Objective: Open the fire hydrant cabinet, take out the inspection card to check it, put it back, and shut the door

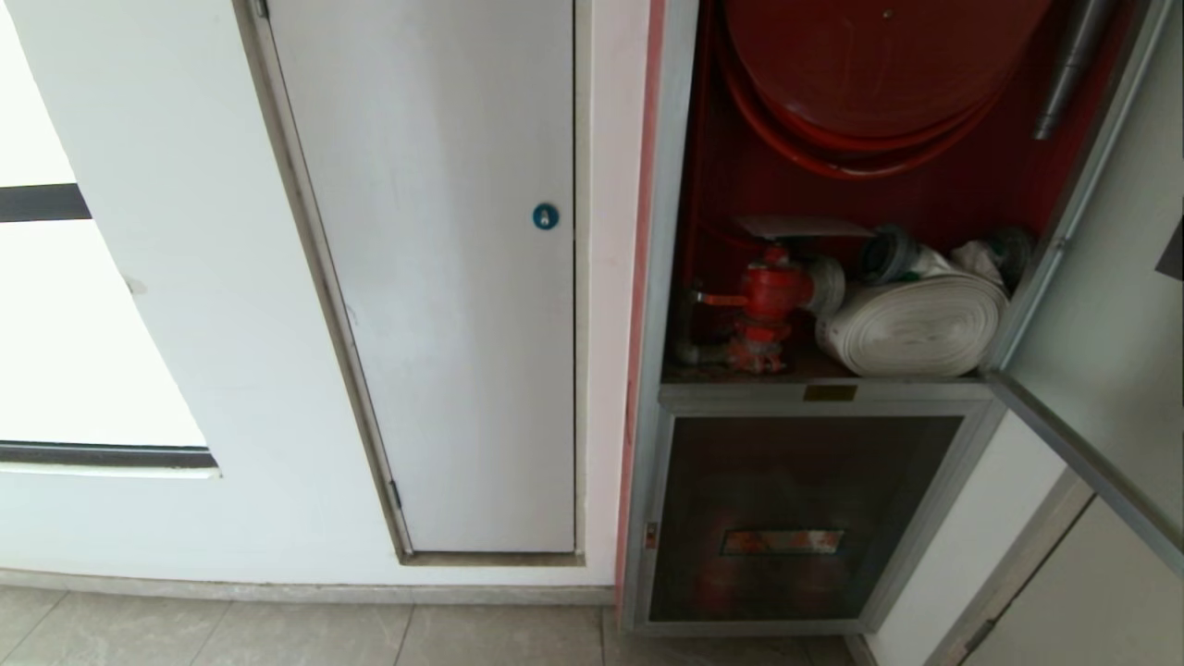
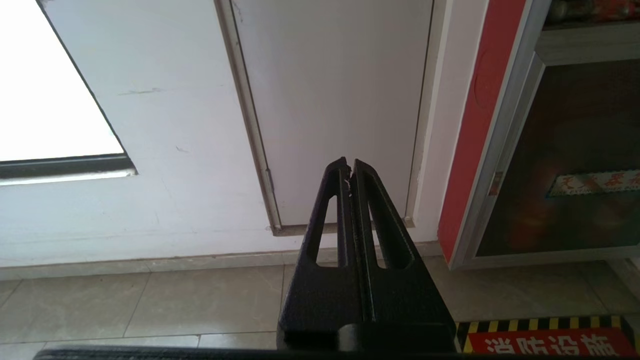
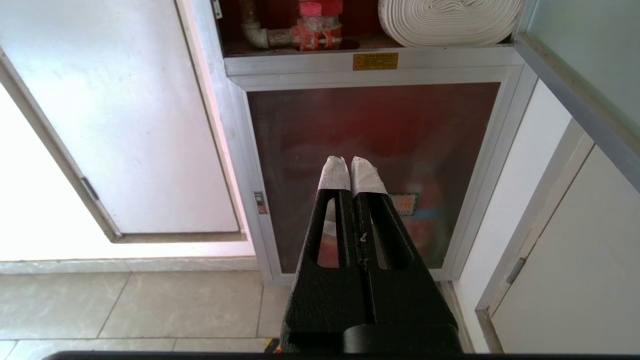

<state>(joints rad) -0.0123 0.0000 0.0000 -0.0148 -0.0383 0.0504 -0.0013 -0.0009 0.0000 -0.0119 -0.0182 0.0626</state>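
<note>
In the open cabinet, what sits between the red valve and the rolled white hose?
Head view: a pale round cap on the side of the red valve fills the stretch; it reaches to the rolled white hose. No other object lies between them.

The left hand [image 2: 349,165] hangs empty with its black fingers [image 2: 372,210] pressed together, above the tiled floor [image 2: 150,305]. Beyond it stands a plain white panel [image 2: 335,100], beside the fire hydrant cabinet [image 2: 505,125] with its lower dark glass pane [image 2: 575,160].
</note>
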